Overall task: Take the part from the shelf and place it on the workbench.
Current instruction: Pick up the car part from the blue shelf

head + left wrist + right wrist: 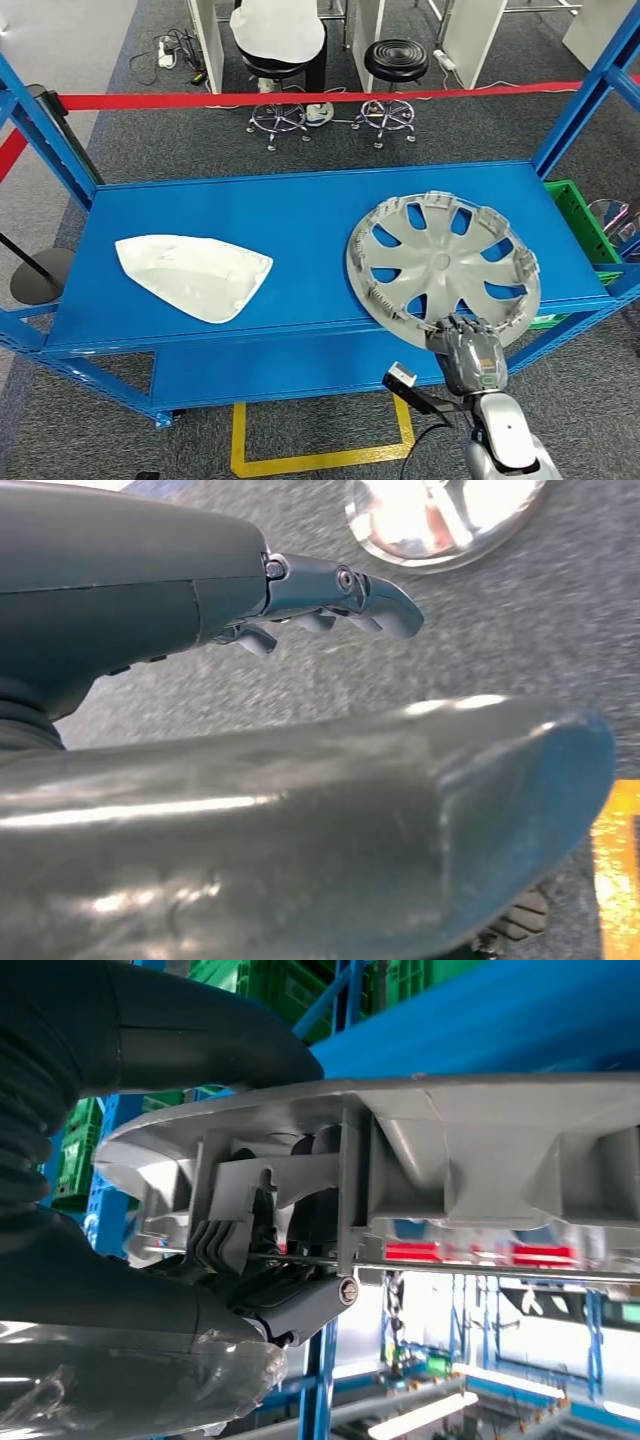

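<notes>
One right hand (469, 352) grips the hubcap's (444, 262) rim overhanging the shelf (302, 215) edge.

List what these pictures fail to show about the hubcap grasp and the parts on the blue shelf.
- Head view: the right hand covers the hubcap rim at the grip, hiding the fingers under it.
- Right wrist view: the hubcap's ribs hide most fingers.
- Left wrist view: the left hand hangs over carpet; the shiny round thing is cut off by the edge.
- Head view: the white part's underside is hidden.
</notes>
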